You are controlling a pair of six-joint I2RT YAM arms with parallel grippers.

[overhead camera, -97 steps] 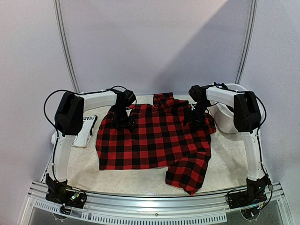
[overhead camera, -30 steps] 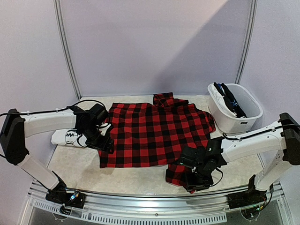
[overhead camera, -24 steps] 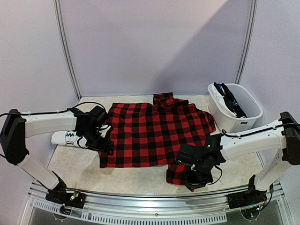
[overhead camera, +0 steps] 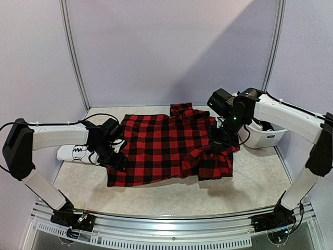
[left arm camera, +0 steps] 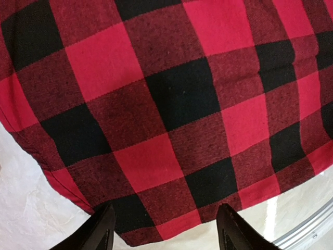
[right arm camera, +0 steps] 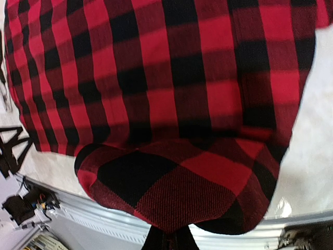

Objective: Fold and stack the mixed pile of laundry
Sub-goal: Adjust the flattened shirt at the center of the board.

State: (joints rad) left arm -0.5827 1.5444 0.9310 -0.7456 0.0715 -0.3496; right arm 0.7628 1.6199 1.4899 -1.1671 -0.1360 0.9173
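Now I am making the first folds on the plaid shirt [overhead camera: 161, 151], which is lying spread in the middle of the counter [overhead camera: 250, 182]. My right gripper [overhead camera: 220, 141] is clamping the sleeve [overhead camera: 208, 164] and holding it over the shirt's near right part. My left gripper [overhead camera: 113, 162] is hovering with its fingers apart at the shirt's near left corner, gripping nothing. A white T-shirt [overhead camera: 73, 152] is lying folded at the left edge. I judge that most of the folding is not done yet.
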